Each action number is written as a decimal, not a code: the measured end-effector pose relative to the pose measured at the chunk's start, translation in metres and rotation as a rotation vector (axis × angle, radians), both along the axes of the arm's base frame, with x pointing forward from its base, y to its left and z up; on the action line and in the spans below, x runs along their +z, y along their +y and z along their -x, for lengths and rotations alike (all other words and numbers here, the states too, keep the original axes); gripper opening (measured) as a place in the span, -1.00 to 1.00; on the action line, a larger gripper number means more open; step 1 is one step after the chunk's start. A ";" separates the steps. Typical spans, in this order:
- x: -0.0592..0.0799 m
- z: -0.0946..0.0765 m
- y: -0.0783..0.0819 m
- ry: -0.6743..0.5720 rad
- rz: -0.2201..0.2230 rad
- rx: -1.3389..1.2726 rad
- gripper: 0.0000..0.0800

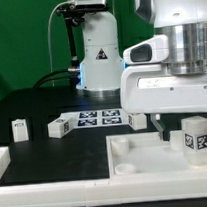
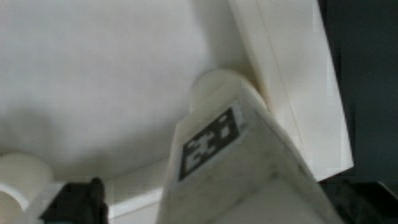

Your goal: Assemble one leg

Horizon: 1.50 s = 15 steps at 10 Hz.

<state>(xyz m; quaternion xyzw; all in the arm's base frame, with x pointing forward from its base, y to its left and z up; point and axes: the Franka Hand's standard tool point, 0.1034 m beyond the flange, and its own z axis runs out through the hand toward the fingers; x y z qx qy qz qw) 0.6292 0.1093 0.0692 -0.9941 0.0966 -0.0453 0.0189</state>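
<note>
Station check: small white plastic block-like leg sits on the large white tray-like top.
I see the leg, black-and-white square tag facing out, toward the exterior view's right on the top, which lies on the dark surface. The wrist view shows the leg close against the top's raised rim. The end effector hangs beside it; its fingers are apart.

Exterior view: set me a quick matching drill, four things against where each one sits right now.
Things:
1 tagged leg
2 loose leg
3 marker board
4 white top

Places:
A flat, mid-scene, before the robot base
B alone on the black table, far at the exterior view's left
C standing on the white top, at the exterior view's right
D foreground, toward the exterior view's right

Pairs: 1-C, 2-B, 3-A, 4-D
</note>
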 end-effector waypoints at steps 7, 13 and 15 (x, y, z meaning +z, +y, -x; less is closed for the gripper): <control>0.001 -0.003 -0.002 -0.020 0.073 0.467 0.62; 0.001 -0.002 -0.002 -0.017 0.056 0.310 -0.28; 0.000 -0.001 0.002 -0.010 0.018 0.003 -0.28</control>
